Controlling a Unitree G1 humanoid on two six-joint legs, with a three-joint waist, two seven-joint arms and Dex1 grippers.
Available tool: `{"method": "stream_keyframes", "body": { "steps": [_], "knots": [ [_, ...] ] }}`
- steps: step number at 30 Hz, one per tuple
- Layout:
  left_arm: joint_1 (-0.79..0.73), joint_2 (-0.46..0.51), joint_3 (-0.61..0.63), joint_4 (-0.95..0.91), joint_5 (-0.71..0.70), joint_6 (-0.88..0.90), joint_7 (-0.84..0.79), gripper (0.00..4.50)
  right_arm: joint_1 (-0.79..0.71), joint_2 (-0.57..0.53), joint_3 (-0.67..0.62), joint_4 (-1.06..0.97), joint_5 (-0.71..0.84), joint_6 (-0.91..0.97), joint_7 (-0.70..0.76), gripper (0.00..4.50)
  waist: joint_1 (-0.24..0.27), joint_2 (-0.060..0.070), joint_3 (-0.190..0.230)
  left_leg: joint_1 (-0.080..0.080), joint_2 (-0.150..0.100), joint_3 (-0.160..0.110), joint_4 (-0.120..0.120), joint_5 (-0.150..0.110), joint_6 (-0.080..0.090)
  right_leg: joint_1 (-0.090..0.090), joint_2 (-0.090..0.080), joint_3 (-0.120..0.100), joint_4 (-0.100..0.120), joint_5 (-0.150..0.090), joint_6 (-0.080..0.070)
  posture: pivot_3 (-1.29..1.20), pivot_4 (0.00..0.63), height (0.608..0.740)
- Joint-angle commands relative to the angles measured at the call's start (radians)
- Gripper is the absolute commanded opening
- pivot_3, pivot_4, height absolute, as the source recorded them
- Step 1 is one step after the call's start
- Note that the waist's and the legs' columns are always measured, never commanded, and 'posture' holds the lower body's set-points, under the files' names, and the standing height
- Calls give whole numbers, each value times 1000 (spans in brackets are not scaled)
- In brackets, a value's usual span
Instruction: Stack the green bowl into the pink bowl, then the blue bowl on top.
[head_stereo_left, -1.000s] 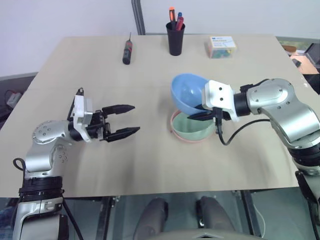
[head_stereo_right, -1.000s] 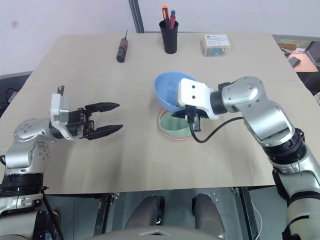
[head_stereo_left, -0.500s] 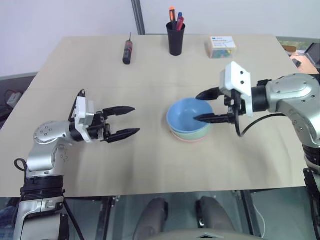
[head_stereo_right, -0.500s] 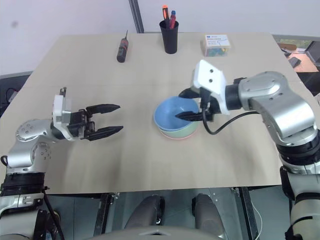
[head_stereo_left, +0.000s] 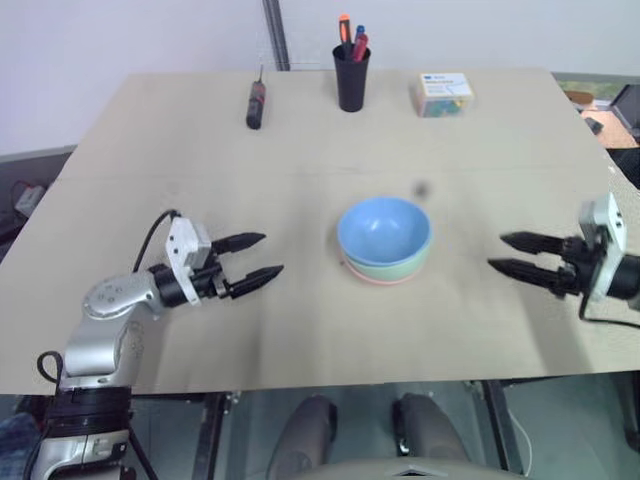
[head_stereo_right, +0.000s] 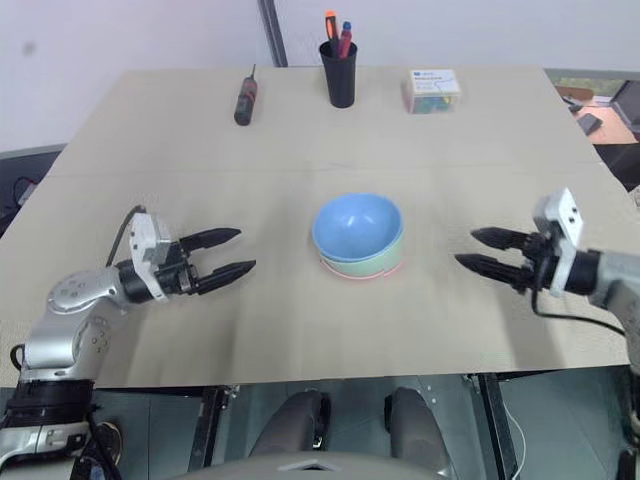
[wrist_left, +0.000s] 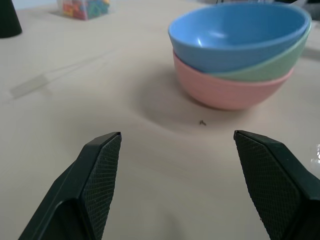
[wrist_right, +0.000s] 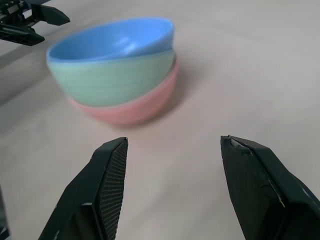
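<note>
since a second ago, our right gripper (head_stereo_right: 482, 250) has let go of the blue bowl (head_stereo_right: 357, 226) and drawn well off to the right of the stack, and our left gripper (head_stereo_right: 227, 253) has sunk a little nearer the table (head_stereo_right: 300, 320). we are now keeping both grippers empty, each with its jaws standing wide, the black fingers (wrist_left: 100, 170) of the left and those (wrist_right: 112, 170) of the right spread apart with bare tabletop between them.

we are seeing the blue bowl sitting on top, nested in the green bowl (wrist_right: 115, 77), which is itself nested in the pink bowl (wrist_left: 225, 90). the blue bowl is lying slightly tilted in the stack. the whole stack is resting ahead of both sets of jaws, roughly midway between them, well clear of either gripper's fingertips. both grippers are pointing inward toward it from opposite sides.

beyond the stack, far past the jaws, a black pen cup (head_stereo_right: 339, 70), a screwdriver (head_stereo_right: 244, 98) and a small clear box (head_stereo_right: 432, 89) are standing along the far edge of the table.
</note>
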Motion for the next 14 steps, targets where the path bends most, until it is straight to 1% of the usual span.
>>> {"method": "stream_keyframes", "body": {
  "steps": [1, 3, 6, 9, 14],
  "knots": [
    [25, 9, 25, -43, 6, -22, 21, 3824, 82, 3, -62, 52, -19, -212, 86, 3093, 2, 0, 0, 2, 0, -1, 0, 0, 0, 2, 0, -1, 0, 0, 0, 0, 150, 740],
    [34, 10, 27, -48, 3, -24, 25, 3824, 101, 9, -67, 76, -12, -275, 107, 3093, 2, 1, 1, 8, 1, 0, -2, 0, 0, 8, 1, -1, -2, 0, 0, 0, 150, 740],
    [46, 16, 32, -54, -3, -27, 23, 3824, 106, -1, -66, 96, 5, -294, 125, 3093, 1, 2, 2, 15, 1, 2, -3, 0, 1, 16, 2, 1, -2, 0, 0, 0, 150, 740],
    [53, 21, 38, -52, -9, -33, 16, 3824, 100, -3, -65, 107, 13, -328, 134, 3093, 4, 2, 2, 15, 1, 1, -3, 0, 1, 16, 2, 0, -2, 0, 0, 0, 150, 740],
    [58, 22, 39, -38, -4, -66, 5, 3824, 83, -8, -46, 110, 22, -335, 118, 3093, 7, 2, 2, 14, 1, 0, -3, -1, 0, 15, 0, 0, -3, 0, 0, 0, 150, 740]
  ]
}}
